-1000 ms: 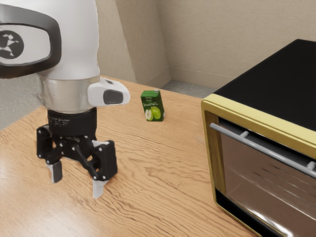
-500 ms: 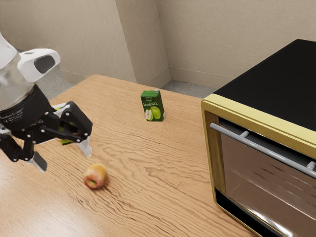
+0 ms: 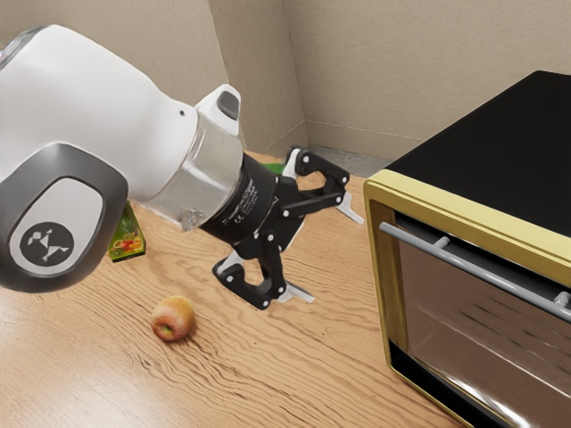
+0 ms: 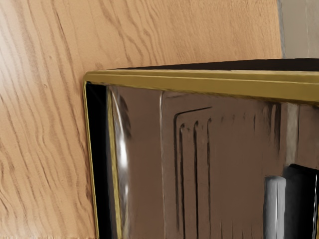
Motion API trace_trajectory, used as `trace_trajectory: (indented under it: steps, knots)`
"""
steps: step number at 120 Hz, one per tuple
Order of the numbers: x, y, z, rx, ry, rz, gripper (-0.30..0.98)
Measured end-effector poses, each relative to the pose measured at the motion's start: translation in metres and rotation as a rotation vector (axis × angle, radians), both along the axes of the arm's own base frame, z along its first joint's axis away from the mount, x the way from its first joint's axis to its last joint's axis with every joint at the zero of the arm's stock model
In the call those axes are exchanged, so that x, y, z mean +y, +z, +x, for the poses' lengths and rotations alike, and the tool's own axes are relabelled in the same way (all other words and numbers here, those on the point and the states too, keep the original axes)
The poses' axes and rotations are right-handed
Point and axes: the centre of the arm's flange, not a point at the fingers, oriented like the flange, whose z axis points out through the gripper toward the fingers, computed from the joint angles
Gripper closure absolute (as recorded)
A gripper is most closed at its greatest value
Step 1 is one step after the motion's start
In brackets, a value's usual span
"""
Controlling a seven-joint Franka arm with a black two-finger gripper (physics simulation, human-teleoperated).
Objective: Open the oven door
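My gripper (image 3: pixel 328 257) is tilted toward the oven at the exterior view's right, its two fingers wide apart with nothing between them. The oven (image 3: pixel 384 259) has a gold frame, a black top and a glass door (image 3: pixel 482 343), which is closed. A grey bar handle (image 3: pixel 477 269) runs along the door's upper part, a short distance from the fingertips and not touched. In the wrist view the oven door (image 4: pixel 234 149) faces the hand, with one end of the handle (image 4: pixel 274 206) showing.
A red-yellow apple (image 3: pixel 173 318) lies on the wooden table (image 3: pixel 214 383). A green and yellow carton (image 3: pixel 128 239) stands near the arm. Behind the gripper, a green juice box (image 3: pixel 276 168) is mostly hidden.
The arm first drew back to the exterior view's left, uncovering the apple, then swung toward the oven. My hand has turned from pointing down to facing the oven. The door has not moved.
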Motion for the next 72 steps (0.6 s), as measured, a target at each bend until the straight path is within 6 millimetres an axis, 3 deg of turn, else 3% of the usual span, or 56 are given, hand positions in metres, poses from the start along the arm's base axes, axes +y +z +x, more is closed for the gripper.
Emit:
trace_trajectory:
  steps: [14, 28, 45, 72]
  knots:
    - [-0.010, -0.001, 0.009, -0.027, 0.067, -0.064, 0.00]
    - [-0.037, -0.010, 0.011, -0.029, 0.079, -0.081, 0.00]
    - [-0.051, -0.014, 0.014, -0.030, 0.103, -0.105, 0.00]
    - [-0.050, -0.017, 0.020, -0.024, 0.154, -0.135, 0.00]
